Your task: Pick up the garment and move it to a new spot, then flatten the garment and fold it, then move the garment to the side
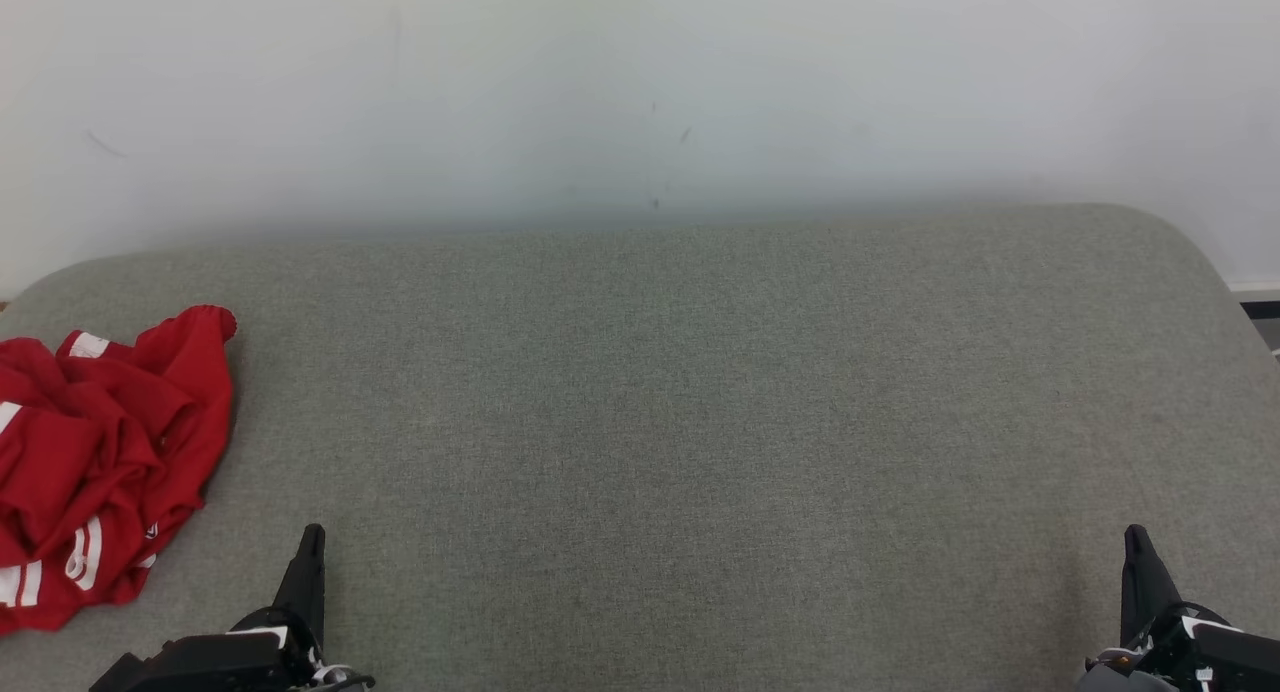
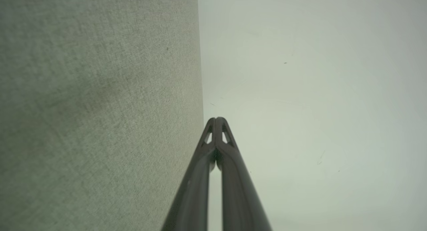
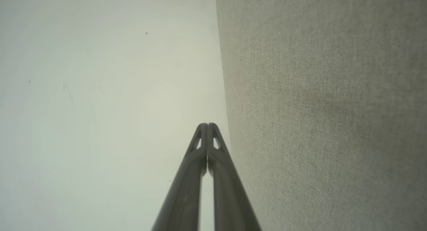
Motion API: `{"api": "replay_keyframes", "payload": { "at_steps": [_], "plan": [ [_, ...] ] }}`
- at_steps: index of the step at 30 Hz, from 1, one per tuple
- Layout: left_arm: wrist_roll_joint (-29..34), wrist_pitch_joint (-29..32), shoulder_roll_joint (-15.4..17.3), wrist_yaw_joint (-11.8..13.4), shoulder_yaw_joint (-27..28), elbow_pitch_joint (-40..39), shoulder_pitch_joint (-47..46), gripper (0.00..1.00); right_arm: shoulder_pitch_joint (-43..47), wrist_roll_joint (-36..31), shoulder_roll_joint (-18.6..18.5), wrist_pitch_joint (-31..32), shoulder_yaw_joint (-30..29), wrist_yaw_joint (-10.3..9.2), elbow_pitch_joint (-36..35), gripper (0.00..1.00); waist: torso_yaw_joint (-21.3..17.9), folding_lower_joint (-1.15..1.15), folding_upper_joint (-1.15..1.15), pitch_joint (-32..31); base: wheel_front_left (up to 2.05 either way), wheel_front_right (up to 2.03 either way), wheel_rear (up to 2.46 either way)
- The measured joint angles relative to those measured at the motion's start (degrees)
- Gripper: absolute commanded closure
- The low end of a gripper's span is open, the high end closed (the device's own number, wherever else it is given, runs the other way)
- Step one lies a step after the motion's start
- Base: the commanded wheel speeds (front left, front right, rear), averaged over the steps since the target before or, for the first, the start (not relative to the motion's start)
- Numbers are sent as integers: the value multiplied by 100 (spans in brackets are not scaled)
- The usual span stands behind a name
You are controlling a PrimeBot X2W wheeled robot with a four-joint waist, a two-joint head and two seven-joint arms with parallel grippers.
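Left gripper [image 1: 313, 534], right gripper [image 1: 1135, 535]: closed, empty

The garment [image 1: 100, 462] is lying crumpled in a loose heap at the far left of the grey fabric surface [image 1: 700, 422], as seen in the head view. It is showing bright red cloth, with white stripes and bands peeking out among the folds. Ridges and deep creases are running across it, one rounded hem is pointing toward the back, and its left part is running past the picture's edge.
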Motion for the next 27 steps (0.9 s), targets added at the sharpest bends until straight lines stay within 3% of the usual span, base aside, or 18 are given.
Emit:
{"api": "replay_keyframes", "payload": {
  "at_steps": [6, 7, 16, 27],
  "plan": [
    [0, 0, 0, 0, -1, 0, 0, 100, 0, 0, 2, 0, -3, 0, 1, 100, 0, 0, 0, 0, 0, 0, 0],
    [0, -1, 0, 0, -1, 2, 0, 0, 0, 0, 3, 0, -3, 0, 2, 0, 0, 0, 0, 0, 0, 0, 0],
    [30, -149, -63, 8, -11, 89, 304, 0, 219, -34, 59, -119, 134, 0, 152, 0, 1, 0, 0, 2, 0, 0, 0],
    [705, -475, -59, 9, 22, -291, 503, 0, 220, -604, 41, -420, 505, 0, -62, 0, 3, 0, 0, 3, 0, 0, 0]
  ]
}}
